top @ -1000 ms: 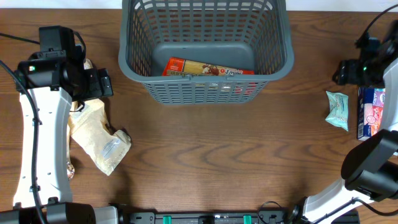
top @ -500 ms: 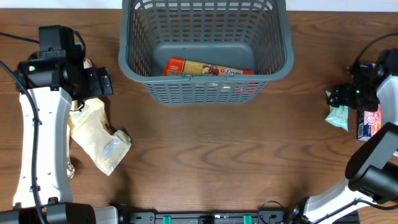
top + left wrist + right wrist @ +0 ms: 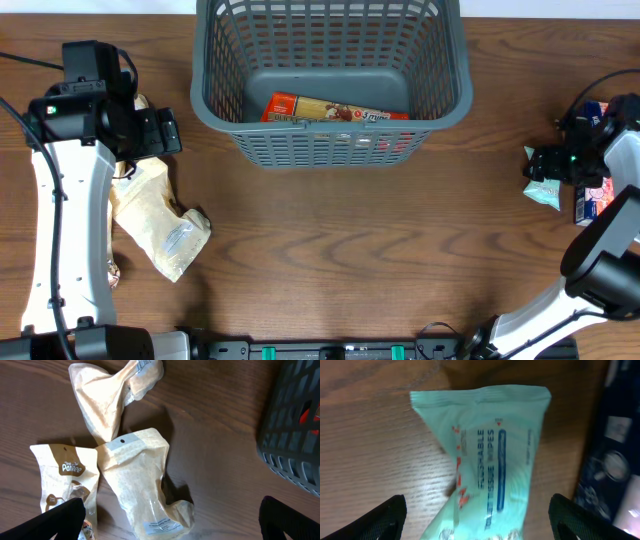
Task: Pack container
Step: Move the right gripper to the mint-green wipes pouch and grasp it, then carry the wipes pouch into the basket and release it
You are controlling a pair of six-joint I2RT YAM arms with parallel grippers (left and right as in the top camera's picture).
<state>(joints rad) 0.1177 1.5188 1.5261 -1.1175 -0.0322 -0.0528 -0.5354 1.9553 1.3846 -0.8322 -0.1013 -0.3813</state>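
Grey container [image 3: 447, 60]: sits at the far middle of the wooden table [image 3: 350, 240], open side up, with one orange-red boxed packet [image 3: 335, 108] lying along its near wall; most of the floor looks free.
Step in hand: judged as the reach for the next item, a teal wipes pack [image 3: 490, 450] lying flat at the right side of the table.
Right gripper [image 3: 477, 520]: fingers spread wide, one on each side of the wipes pack, gripping nothing.
Left gripper [image 3: 172, 520]: fully spread above the pale pouches [image 3: 140, 475] on the left, holding nothing.
Next move: likely calls for lowering the right fingers past the pack's long edges, closing across its soft middle, then lifting high enough to pass the container's thick rim.
Tight edge: a blue-and-pink pack [image 3: 595, 180] lies just beside the wipes pack, so the outer finger has little gap there.
Open room: bare table lies between the wipes pack and the container, with nothing in the path.
Risk: the limp wrapper may sag or slip when pinched.
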